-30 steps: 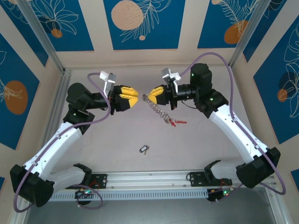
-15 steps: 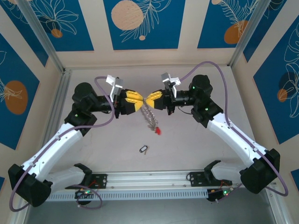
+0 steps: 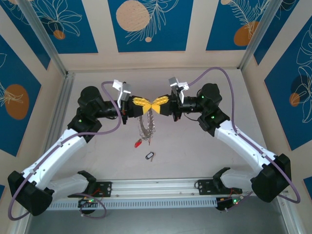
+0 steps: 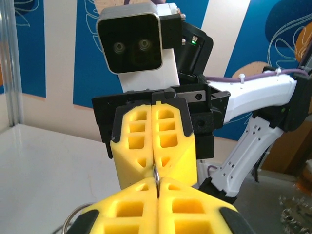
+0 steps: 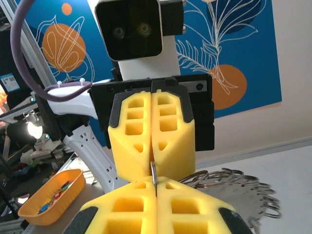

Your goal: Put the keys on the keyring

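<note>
Yellow left fingers (image 3: 140,103) and right fingers (image 3: 161,103) meet tip to tip above the table (image 3: 209,146). Each pair is pressed together on a thin wire of the keys (image 3: 146,126), which dangle beneath them, red piece (image 3: 138,143) lowest.

Bright, even overhead light; soft faint shadows on table (image 3: 195,146); wrist views sharp close, backgrounds slightly soft.

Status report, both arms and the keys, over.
Left gripper, right gripper shut tip to tip, pinching the keys' top end. Keys hang below them. Loose key on table, apart from bunch.
</note>
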